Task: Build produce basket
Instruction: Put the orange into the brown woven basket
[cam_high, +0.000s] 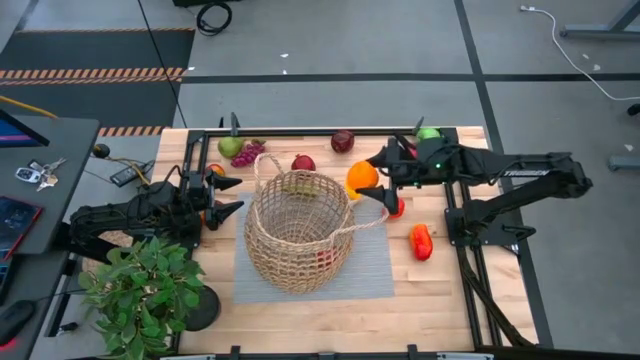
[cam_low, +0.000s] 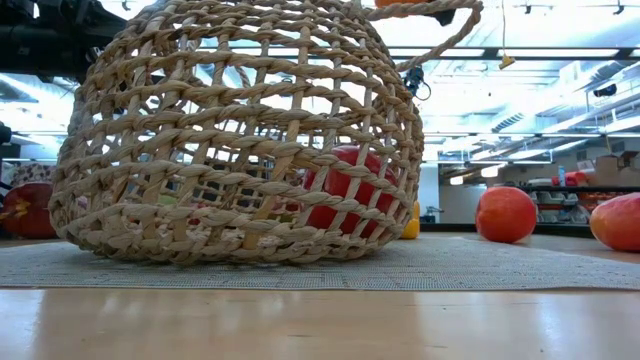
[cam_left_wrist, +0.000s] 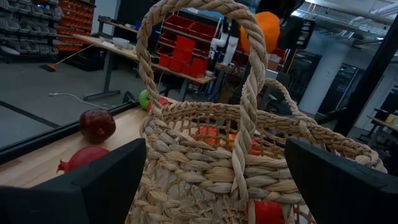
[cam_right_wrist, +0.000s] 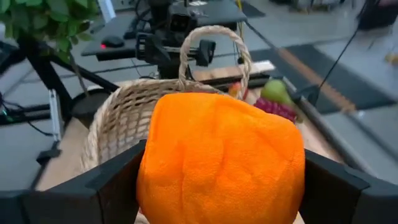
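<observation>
above basket (cam_high: 297, 232) rim, right claw (cam_high: 375, 177) clamps orange (cam_right_wrist: 221, 158), left claw (cam_high: 226, 196) apart

The basket (cam_high: 297, 230) mouth lies open from above; only its two thin loop handles (cam_high: 268, 165) arch over the rim. Left of the basket, the left gripper (cam_high: 228, 197) blocks the side, and the potted plant (cam_high: 140, 290) crowds the near-left corner. Right of the basket, the right gripper (cam_high: 378, 178), clamping an orange (cam_high: 361, 177), fills the gap by the rim
</observation>
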